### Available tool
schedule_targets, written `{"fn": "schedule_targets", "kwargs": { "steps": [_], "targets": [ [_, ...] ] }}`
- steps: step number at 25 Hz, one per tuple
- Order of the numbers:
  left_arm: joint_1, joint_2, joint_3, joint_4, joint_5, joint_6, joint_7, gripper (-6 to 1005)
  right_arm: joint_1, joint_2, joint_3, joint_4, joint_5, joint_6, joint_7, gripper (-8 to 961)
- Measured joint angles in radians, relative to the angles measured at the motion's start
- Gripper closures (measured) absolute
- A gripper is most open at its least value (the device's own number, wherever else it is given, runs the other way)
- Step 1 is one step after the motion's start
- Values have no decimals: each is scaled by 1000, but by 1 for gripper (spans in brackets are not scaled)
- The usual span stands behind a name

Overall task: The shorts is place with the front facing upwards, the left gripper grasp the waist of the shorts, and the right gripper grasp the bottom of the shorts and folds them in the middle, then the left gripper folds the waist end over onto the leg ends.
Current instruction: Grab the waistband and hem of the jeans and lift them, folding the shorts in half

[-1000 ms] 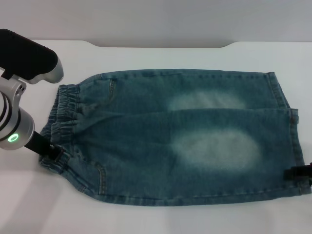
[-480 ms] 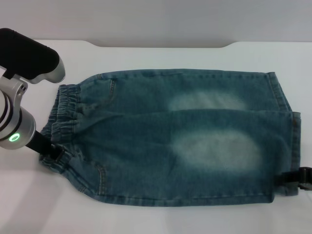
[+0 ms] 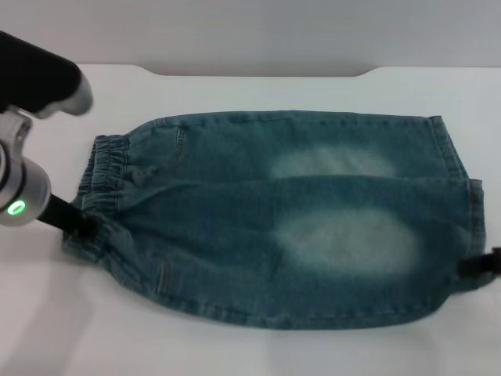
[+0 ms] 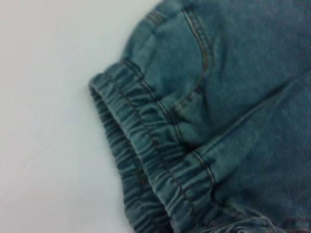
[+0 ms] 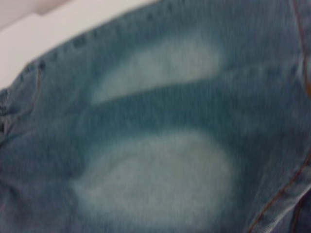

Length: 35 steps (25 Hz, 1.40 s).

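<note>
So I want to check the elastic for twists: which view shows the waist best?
The left wrist view: the waist fills it close up, its gathered puckers and stitch lines plain. The head view shows the waist only as a small band at the left end of the shorts. The right wrist view shows faded leg denim, hardly any waistband.
</note>
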Motion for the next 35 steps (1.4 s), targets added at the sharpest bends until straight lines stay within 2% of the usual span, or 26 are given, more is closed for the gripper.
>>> {"fn": "schedule_targets", "kwargs": {
  "steps": [4,16,26,35],
  "targets": [
    [46,0,-39,-68,0,51,-1,960,-18,0,12,108,3,1,-2,884],
    [103,1,-64,-89,-1,177,8,960,-68,6,44,249,85,-71,-53,912],
    [116,1,-64,-82,-6,284,10,959,-94,9,79,204,186,-213,-198,909],
    [139,0,-63,-62,-9,407,10,961,-86,9,84,78,269,-355,-341,908]
  ]
}}
